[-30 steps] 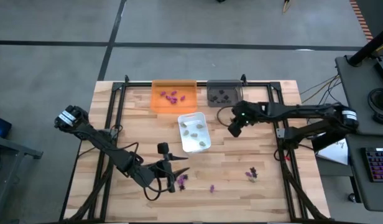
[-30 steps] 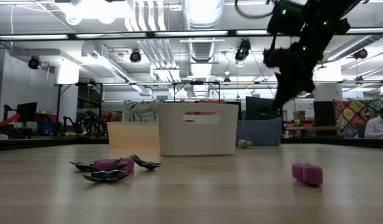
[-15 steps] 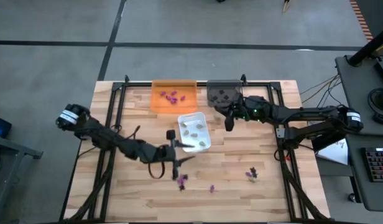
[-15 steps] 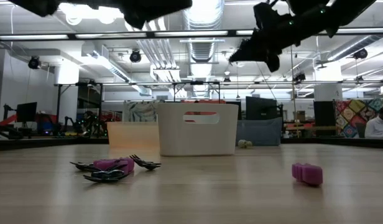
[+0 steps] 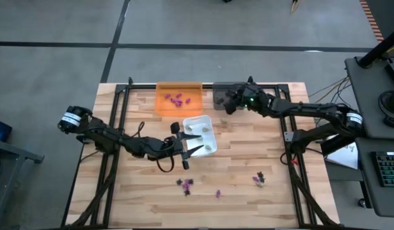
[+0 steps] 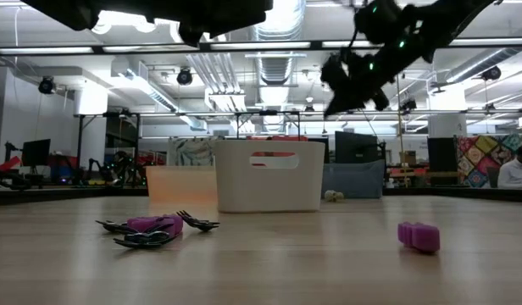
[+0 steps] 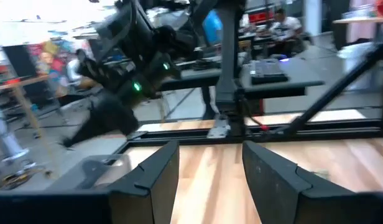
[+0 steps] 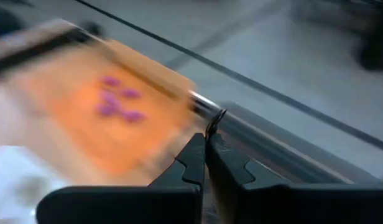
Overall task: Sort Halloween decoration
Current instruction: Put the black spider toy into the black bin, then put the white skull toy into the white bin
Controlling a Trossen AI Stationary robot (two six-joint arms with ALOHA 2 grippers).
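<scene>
Nearest, front of table: loose tiny Halloween toy pieces on the pale wooden slatted table — purple piece with black spider-like pieces, small purple piece just right of it, purple-and-black piece farther right; well apart from all trays.
Low view, same pieces: purple-and-black cluster lying flat at left, lone purple piece at right, both on bare wood.
Left gripper: raised above table at near left corner of the white rectangular plastic tray; fingers partly open, nothing seen between them.
White tray contents: few pale beige pieces inside; tray mid-table, upright, slightly turned.
Right gripper: over the dark grey square tray at the far edge; fingertips pressed together, thin dark spidery bit pinched at the tips, what exactly cannot tell.
Far left: translucent orange rectangular tray just beside the grey one, several purple pieces inside.
Grey tray contents: mostly hidden under the arm.
Beyond table: person seated at far right in low view.
</scene>
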